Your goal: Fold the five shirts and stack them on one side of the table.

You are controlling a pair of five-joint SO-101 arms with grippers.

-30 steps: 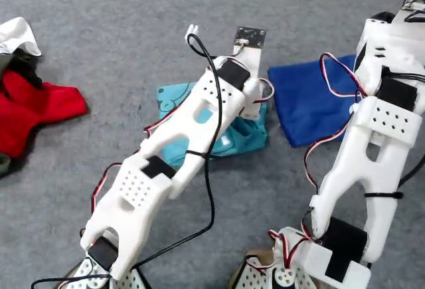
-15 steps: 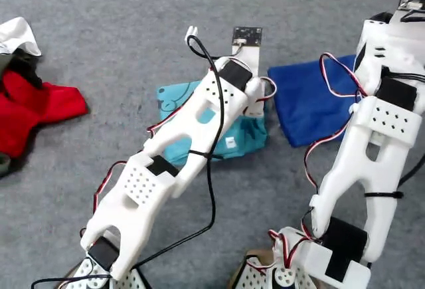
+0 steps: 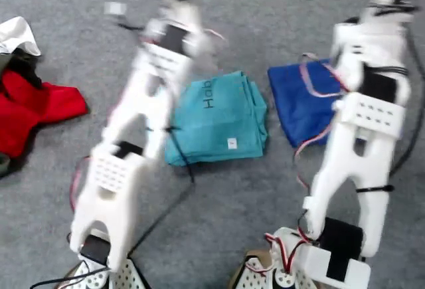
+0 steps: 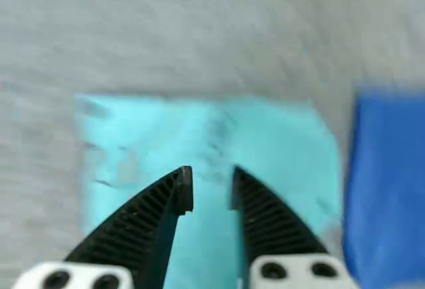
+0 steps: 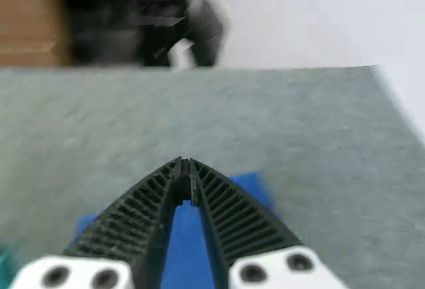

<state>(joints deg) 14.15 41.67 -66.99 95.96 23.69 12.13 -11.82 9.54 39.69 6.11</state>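
Observation:
A folded teal shirt (image 3: 216,119) lies flat at the table's middle, and a folded blue shirt (image 3: 299,99) lies just right of it. My left gripper (image 4: 211,189) hangs above the teal shirt (image 4: 199,136), open by a narrow gap with nothing between its fingers. The left arm (image 3: 156,70) stands raised over the teal shirt's left edge. My right gripper (image 5: 184,169) is shut and empty, held above the blue shirt (image 5: 249,189). An unfolded red shirt (image 3: 36,109) lies at the far left, with a white shirt (image 3: 16,33) and a dark garment (image 3: 18,66) beside it.
Grey carpet-like cloth (image 3: 279,23) covers the table. The right arm (image 3: 362,123) stands along the right side, next to the blue shirt. Both arm bases sit at the near edge. Wooden furniture (image 5: 30,23) lies beyond the far edge.
The left arm has lifted off the teal shirt and swung left and back, leaving the shirt uncovered and flat. The right arm has shifted slightly left.

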